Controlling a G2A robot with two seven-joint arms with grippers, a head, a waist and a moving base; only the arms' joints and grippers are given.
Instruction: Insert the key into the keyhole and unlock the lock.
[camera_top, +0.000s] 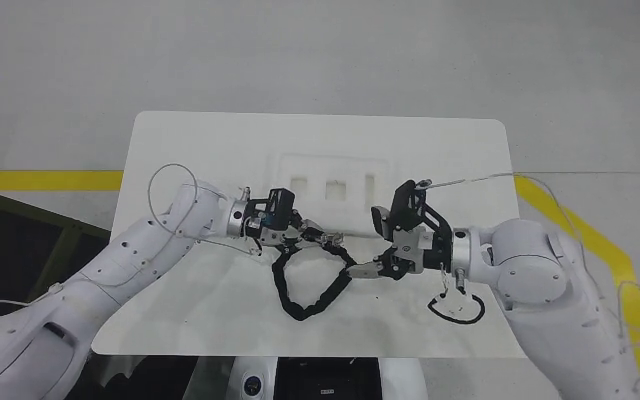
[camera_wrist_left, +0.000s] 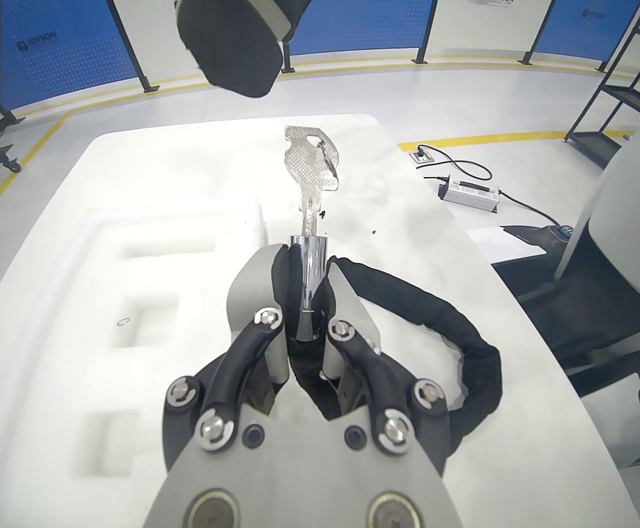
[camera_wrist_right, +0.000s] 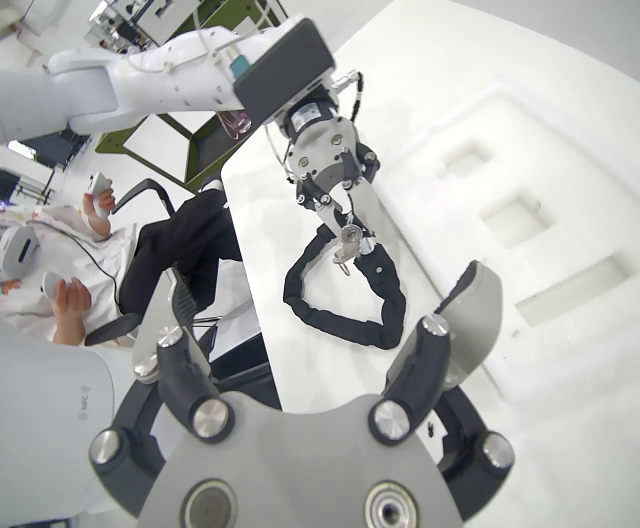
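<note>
A black fabric-covered chain lock (camera_top: 310, 290) hangs in a loop over the white table (camera_top: 200, 150). My left gripper (camera_top: 303, 235) is shut on its chrome lock cylinder (camera_wrist_left: 310, 285), held well above the table. The silver key (camera_wrist_left: 312, 165) sits with its blade in the keyhole, its head sticking out toward the right arm. My right gripper (camera_top: 370, 248) is open, a short way off from the key head and not touching it. One of its black pads (camera_wrist_left: 230, 50) hangs above the key. From the right wrist, its fingers (camera_wrist_right: 475, 300) frame the left gripper (camera_wrist_right: 352, 220) and the key (camera_wrist_right: 345, 255).
A white foam insert (camera_top: 335, 185) with three rectangular recesses lies on the table just behind the grippers. A thin black cable loop (camera_top: 457, 310) hangs from the right arm's wrist near the table's front edge. The chain's sleeve (camera_wrist_left: 450, 320) curls beside the left gripper.
</note>
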